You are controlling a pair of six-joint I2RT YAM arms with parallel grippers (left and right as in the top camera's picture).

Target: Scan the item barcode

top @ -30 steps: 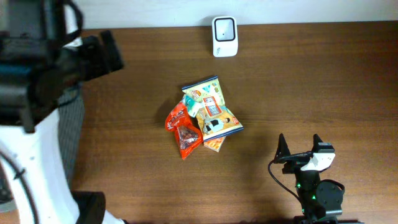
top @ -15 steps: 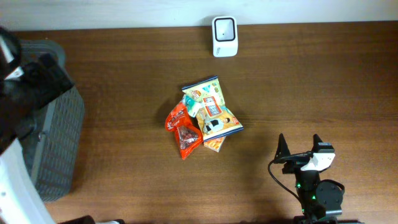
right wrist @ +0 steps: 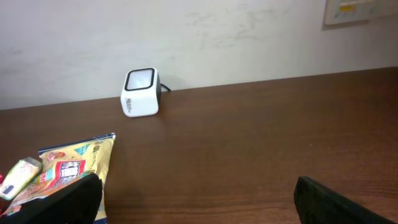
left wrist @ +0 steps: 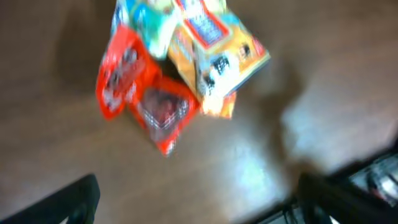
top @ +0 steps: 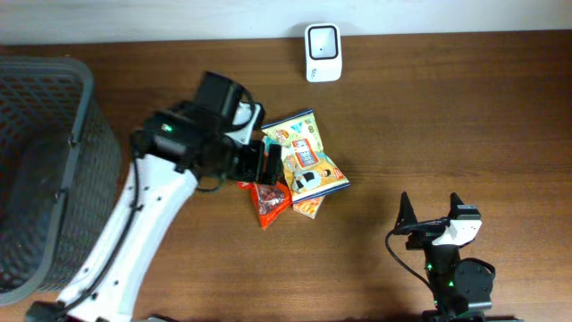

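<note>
"So, where do the snack packets (top: 299, 165) lie?"
"In a small heap near the middle of the table (top: 447, 116), overlapping one another. A red packet (top: 271, 201) is on the left side, a yellow packet (top: 320, 179) on the right, and a pale green packet (top: 293, 132) between them"
"And the scanner?"
"The white scanner (top: 322, 40) stands at the far edge of the table, close to the wall (right wrist: 249, 31) and well apart from the heap. Its dark window is on top"
"What about the left gripper?"
"The left gripper (top: 257, 163) hangs over the left side of the heap, above the upper part of the red packet. Its wrist view is blurred, yet both fingers (left wrist: 68, 202) show at the bottom corners. They are spread wide with nothing between them, and the packets lie beyond the tips, not touching them"
"And the right gripper?"
"The right gripper (top: 430, 210) sits near the front right of the table, well apart from the heap. Its jaws are likewise spread wide and empty, and its camera looks across the wood toward the scanner"
"Anything else on the table?"
"A dark mesh basket (top: 85, 98) at the left edge, beside the left arm"
</note>
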